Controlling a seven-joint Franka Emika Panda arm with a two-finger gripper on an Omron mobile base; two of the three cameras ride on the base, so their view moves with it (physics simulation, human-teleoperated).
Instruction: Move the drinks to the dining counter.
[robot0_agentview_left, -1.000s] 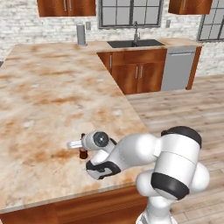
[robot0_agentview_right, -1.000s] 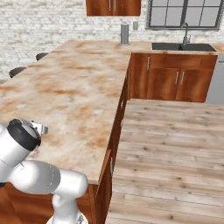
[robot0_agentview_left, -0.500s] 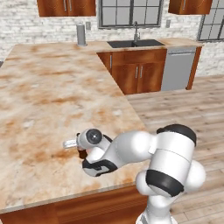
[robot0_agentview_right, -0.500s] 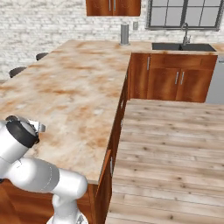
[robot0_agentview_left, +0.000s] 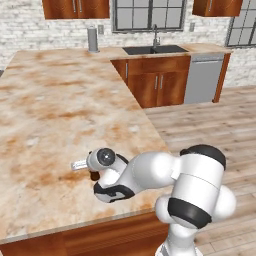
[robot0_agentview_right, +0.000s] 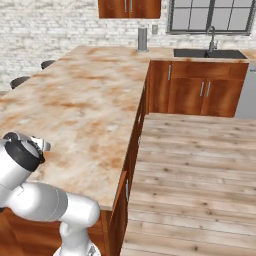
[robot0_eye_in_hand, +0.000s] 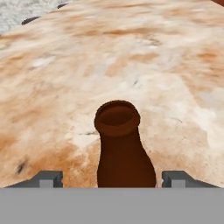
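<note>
Dark-brown cola bottle (robot0_eye_in_hand: 124, 151) upright on marbled dining counter (robot0_eye_in_hand: 131, 57), near its edge.

the white franka panda arm with dark joints (robot0_agentview_left: 150, 172) rises from a bulky rounded shoulder at about five o'clock in the left base view, then bends at a dark-banded elbow and reaches low toward nine o'clock. its forearm lies nearly level, ending in a round grey wrist cap. in the right base view the same arm curls up from seven o'clock, its dark-ringed wrist at about nine o'clock. the two-finger gripper (robot0_eye_in_hand: 112, 178) shows in the hand view as two small dark finger tips (robot0_eye_in_hand: 47, 178) at six o'clock, spread wide apart, one toward seven o'clock and one toward five, with clear space inside each.
</note>
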